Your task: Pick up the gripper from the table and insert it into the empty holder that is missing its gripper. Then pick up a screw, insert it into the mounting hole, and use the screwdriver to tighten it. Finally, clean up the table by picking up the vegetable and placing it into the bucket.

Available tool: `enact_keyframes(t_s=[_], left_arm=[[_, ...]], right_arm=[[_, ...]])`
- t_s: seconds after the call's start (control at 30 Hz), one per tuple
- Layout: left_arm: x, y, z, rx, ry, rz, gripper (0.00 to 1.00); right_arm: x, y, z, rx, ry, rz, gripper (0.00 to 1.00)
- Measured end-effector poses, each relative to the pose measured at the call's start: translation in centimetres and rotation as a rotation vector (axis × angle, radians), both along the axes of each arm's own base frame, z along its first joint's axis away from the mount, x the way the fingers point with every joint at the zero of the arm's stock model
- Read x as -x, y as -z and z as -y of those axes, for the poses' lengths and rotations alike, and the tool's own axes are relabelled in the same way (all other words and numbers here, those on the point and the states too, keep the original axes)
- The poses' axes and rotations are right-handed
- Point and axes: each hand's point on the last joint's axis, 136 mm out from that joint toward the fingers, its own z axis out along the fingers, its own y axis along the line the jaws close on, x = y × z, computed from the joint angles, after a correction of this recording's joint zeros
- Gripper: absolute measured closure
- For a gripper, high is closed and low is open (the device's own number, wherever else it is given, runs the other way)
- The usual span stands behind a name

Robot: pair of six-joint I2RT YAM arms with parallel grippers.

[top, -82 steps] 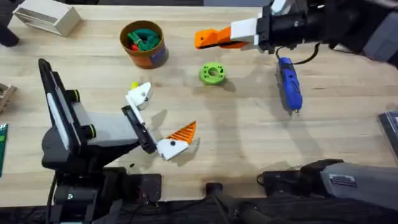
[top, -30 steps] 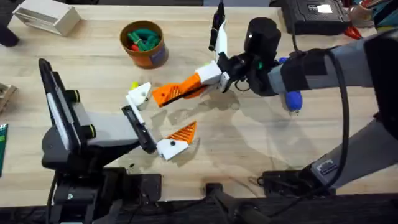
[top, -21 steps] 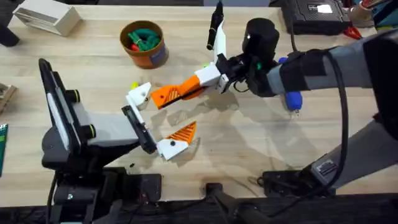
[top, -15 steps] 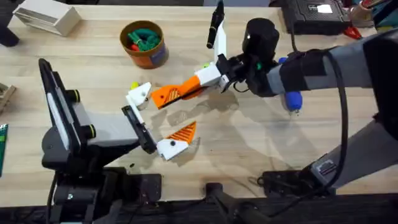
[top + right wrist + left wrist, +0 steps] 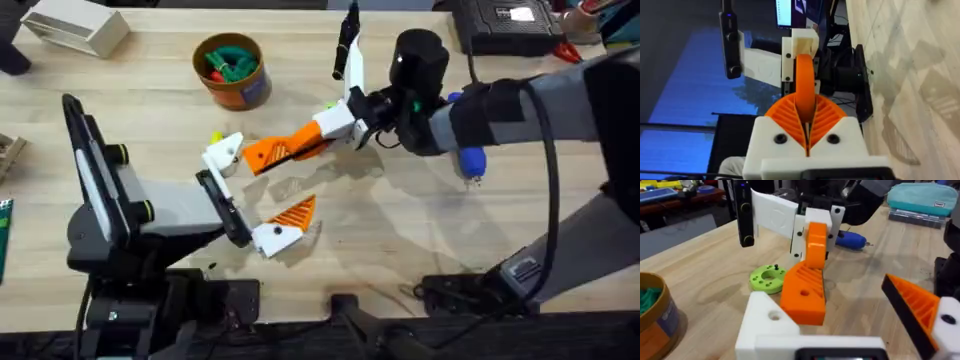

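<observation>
The right claw (image 5: pixel 300 148), pinching the gripper (image 5: pixel 268 152), sits just beside the holder (image 5: pixel 224 153); seat it squarely. The left claw (image 5: pixel 258 196) stays spread.

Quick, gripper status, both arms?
Left gripper: jaws open, holding nothing; one holder lacks its tip.
Right gripper: jaws shut on the orange gripper.
</observation>
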Motion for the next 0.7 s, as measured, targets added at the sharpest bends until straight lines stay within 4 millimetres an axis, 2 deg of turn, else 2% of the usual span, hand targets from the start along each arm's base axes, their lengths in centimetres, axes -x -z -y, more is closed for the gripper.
enact_keyframes(t_s=[0.7], left_arm=[[0.00,0.00,0.00,0.000,0.000,0.000,0.015]], right_arm=[[0.52,-0.03,-0.42,0.017,-0.018,-0.036,0.983]])
